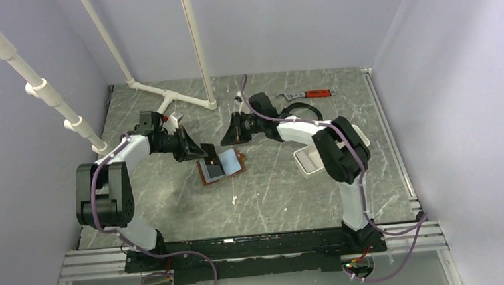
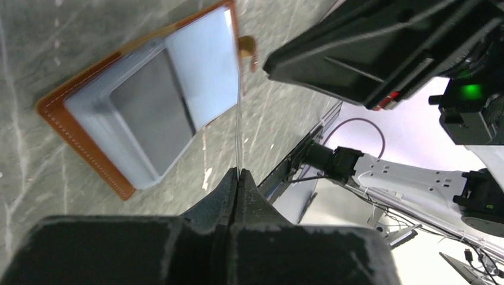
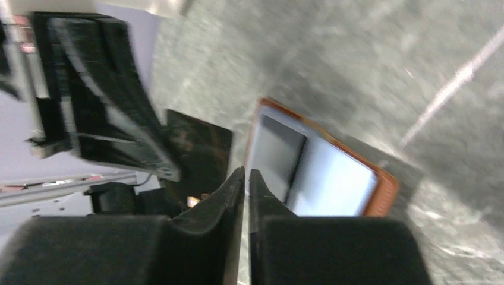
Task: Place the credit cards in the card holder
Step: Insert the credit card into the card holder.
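Note:
The card holder [image 1: 221, 166], a brown leather wallet, lies open on the table between the arms, its glossy inner pockets [image 2: 148, 101] facing up. My left gripper [image 1: 198, 149] is shut on a dark credit card [image 1: 208, 148] held on edge just left of and above the wallet. The left wrist view shows this card [image 2: 239, 119] only as a thin line rising from the closed gripper [image 2: 239, 172]. In the right wrist view the card [image 3: 202, 145] shows its dark face. My right gripper [image 3: 246, 172] hovers past the wallet [image 3: 321, 178], jaws slightly parted, nothing between them.
A white rectangular tray [image 1: 309, 160] sits right of the wallet, partly under the right arm. An orange-handled wrench [image 1: 313, 94] lies at the back. White pipes [image 1: 172, 98] stand at the back left. My two grippers [image 1: 227, 135] are close together above the wallet.

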Controlling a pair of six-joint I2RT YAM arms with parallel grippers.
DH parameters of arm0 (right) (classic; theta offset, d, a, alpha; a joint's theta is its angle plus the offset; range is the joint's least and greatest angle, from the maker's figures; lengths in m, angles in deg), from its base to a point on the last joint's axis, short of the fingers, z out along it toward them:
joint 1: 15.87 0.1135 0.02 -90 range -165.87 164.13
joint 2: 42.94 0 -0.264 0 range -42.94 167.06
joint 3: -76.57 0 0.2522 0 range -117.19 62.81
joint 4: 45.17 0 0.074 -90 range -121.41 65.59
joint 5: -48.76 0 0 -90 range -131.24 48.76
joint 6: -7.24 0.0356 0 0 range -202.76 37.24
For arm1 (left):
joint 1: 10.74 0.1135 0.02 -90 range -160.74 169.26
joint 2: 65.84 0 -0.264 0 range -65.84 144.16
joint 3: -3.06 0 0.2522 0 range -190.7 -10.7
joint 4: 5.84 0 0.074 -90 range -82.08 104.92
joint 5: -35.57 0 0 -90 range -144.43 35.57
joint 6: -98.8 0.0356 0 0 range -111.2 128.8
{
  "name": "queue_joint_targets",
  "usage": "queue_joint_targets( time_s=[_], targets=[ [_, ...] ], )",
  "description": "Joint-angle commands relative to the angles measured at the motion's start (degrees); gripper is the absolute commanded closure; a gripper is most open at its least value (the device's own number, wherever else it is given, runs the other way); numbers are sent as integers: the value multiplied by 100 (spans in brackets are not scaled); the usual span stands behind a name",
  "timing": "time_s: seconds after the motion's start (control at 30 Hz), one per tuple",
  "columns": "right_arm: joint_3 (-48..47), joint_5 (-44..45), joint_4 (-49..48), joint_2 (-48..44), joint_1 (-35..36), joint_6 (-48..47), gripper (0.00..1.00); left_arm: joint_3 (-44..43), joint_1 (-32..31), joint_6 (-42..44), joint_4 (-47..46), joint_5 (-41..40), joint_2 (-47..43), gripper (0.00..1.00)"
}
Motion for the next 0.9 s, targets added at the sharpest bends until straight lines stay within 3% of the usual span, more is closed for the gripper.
queue_joint_targets(
  time_s=[0.0, 0.17, 0.5, 0.87],
  targets=[
    [-205, -122, 803, 407, 32, -834, 99, -129, -15, 655, 592, -50, 352, 100],
    [-178, 196, 1168, 668, 24, -1216, 100, -199, -105, 683, 580, 1, 778, 100],
    [183, 404, 995, 734, -28, -1245, 100, -288, -305, 618, 298, 108, 1368, 100],
    [178, 438, 1004, 732, -29, -1253, 100, -564, -301, 443, 623, -234, 1859, 100]
  ],
)
